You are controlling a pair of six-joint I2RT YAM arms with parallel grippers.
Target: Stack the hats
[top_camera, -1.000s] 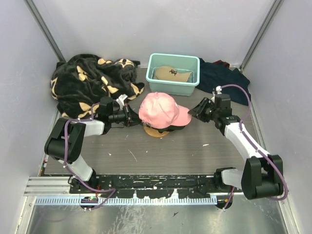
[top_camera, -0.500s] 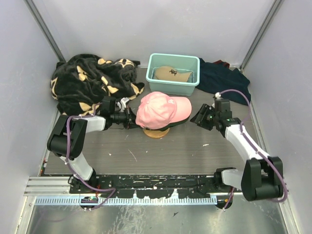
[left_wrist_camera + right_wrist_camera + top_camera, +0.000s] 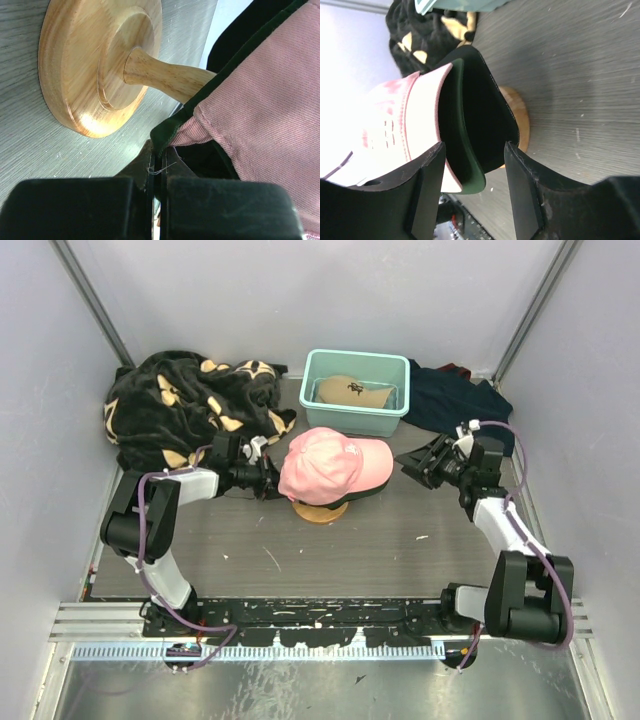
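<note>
- Pink cap (image 3: 325, 462) sits on top of a stack at the middle of the desk (image 3: 400, 540), its brim pointing toward the right edge.
- The stack rests on a wooden stand (image 3: 320, 510), whose round base and stem show in the left wrist view.
- A dark green cap (image 3: 170, 127) lies directly under the pink cap, its edge showing just below the pink fabric.
- A black cap (image 3: 485, 100) is lowest, its brim lying under the green brim in the right wrist view.
- The tan cap (image 3: 350, 392) lies inside the teal bin (image 3: 320, 365) at the middle of the far edge, well apart from the stack.
- The left end effector (image 3: 268, 478) is at the left side of the stack, its fingers pressed together and pinching the hem of the dark green cap.
- The right end effector (image 3: 425, 462) hangs just beyond the brim tips on the right with its fingers (image 3: 427, 185) apart; the brims show through the gap, and nothing is gripped.
- A black blanket (image 3: 180, 400) with tan marks is heaped in the far left corner.
- A navy cloth (image 3: 450, 400) lies in the far right corner, beside the bin.
</note>
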